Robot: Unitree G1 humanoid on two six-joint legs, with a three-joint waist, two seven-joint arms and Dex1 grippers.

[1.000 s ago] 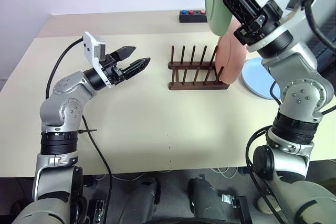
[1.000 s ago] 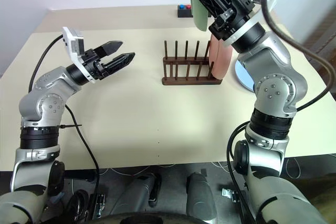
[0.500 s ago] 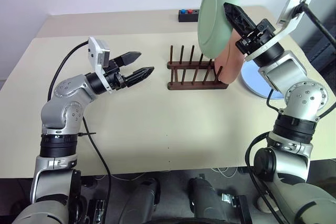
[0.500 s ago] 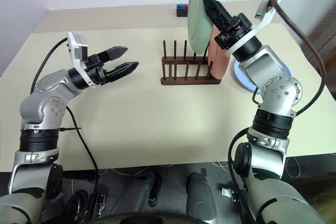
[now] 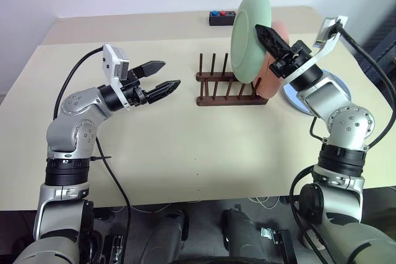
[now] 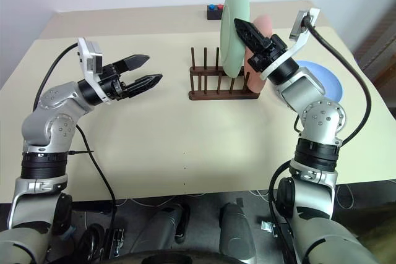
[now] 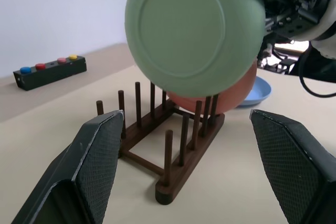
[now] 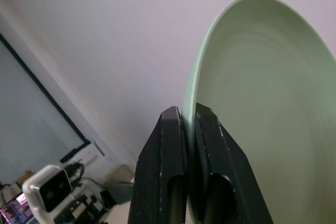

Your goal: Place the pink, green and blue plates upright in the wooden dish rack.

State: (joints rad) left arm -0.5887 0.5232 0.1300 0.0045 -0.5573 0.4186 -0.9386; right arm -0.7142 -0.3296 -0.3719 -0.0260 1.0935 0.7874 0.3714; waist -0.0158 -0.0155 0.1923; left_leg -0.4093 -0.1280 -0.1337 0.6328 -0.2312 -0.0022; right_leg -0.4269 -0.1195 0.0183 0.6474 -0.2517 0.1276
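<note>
My right gripper point(image 5: 260, 31) is shut on the rim of the green plate point(image 5: 247, 35) and holds it upright over the right half of the wooden dish rack point(image 5: 221, 85). The plate's lower edge hangs about level with the peg tops. The pink plate point(image 5: 272, 85) stands upright in the rack's right end, right behind the green one. To the right of the rack the blue plate point(image 6: 322, 73) lies flat on the table. My left gripper point(image 5: 168, 73) hovers open and empty to the left of the rack, pointing at it.
A small black box with coloured buttons point(image 5: 223, 17) sits at the table's far edge behind the rack. The cream table point(image 5: 185, 146) is bare in front of the rack and between the arms.
My right gripper has come down with the green plate, from high above the rack to just over its pegs, and has rolled. The left gripper has stayed in place.
</note>
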